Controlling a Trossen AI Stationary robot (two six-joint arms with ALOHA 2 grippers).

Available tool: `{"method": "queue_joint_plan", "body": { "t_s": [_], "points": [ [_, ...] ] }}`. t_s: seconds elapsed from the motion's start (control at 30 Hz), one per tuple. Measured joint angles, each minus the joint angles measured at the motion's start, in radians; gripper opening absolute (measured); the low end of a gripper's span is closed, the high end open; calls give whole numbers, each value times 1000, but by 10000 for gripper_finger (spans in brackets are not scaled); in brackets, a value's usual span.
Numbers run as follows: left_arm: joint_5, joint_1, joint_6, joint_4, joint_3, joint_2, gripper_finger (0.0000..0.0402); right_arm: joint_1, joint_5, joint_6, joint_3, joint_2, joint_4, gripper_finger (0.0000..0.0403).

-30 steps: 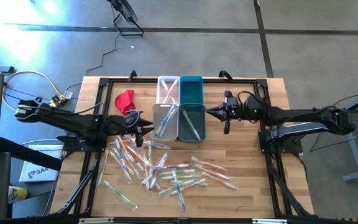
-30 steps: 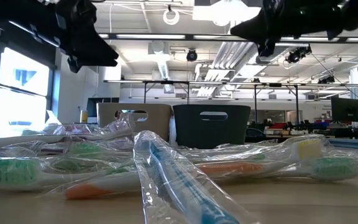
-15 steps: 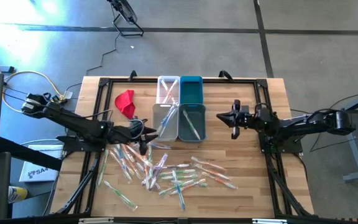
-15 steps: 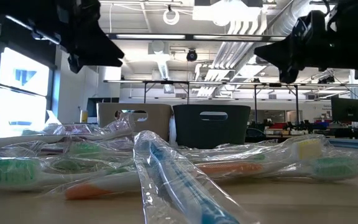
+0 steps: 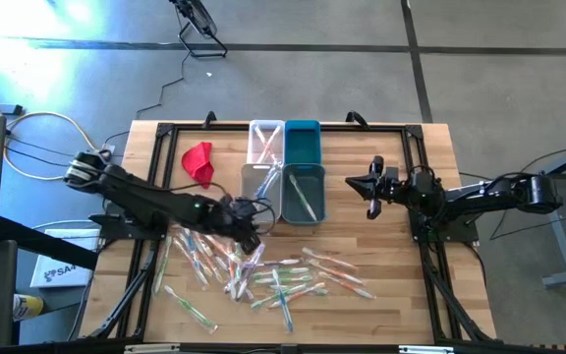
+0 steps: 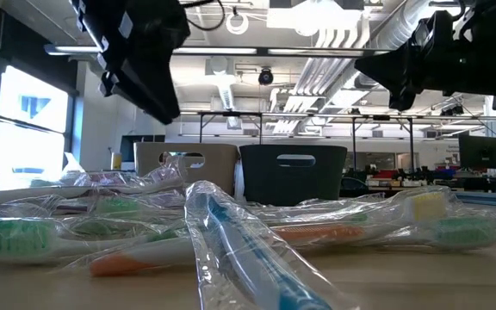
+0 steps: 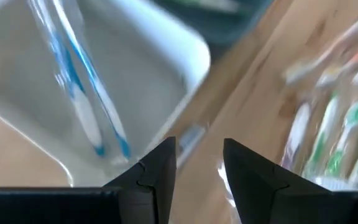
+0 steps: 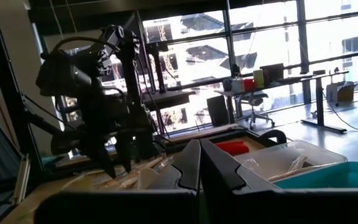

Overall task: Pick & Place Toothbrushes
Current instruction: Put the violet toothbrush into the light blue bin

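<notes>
Dark-fingered left gripper (image 5: 254,232), jaws parted and apparently empty, has swung from the bins (image 5: 260,192) down over the toothbrushes (image 5: 273,275) strewn on the table, likely for another pick; right gripper (image 5: 372,187), closed, has drawn back.

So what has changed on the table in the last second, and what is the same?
The left gripper moved from beside the grey bin toward the toothbrush pile and now hangs over its edge, open and empty. The right gripper drew back a little from the bins toward its own side, shut, holding nothing. The toothbrushes, the bins and the red cloth stayed where they were.
</notes>
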Motion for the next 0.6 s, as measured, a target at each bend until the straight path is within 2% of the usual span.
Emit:
{"method": "queue_joint_plan", "body": {
  "t_s": [0.1, 0.27, 0.47, 0.6],
  "points": [
    [49, 0, -51, -63, 54, 68, 132, 0, 0, -1, 0, 0, 0, 2],
    [152, 0, -71, -78, 92, 136, 132, 0, -1, -1, 0, 0, -2, 2],
    [317, 0, -120, -81, 91, 149, 132, 0, 0, -5, 0, 0, -11, 2],
    [338, 0, -176, -78, 90, 149, 132, 0, 0, -8, 0, 0, -4, 2]
  ]
}}
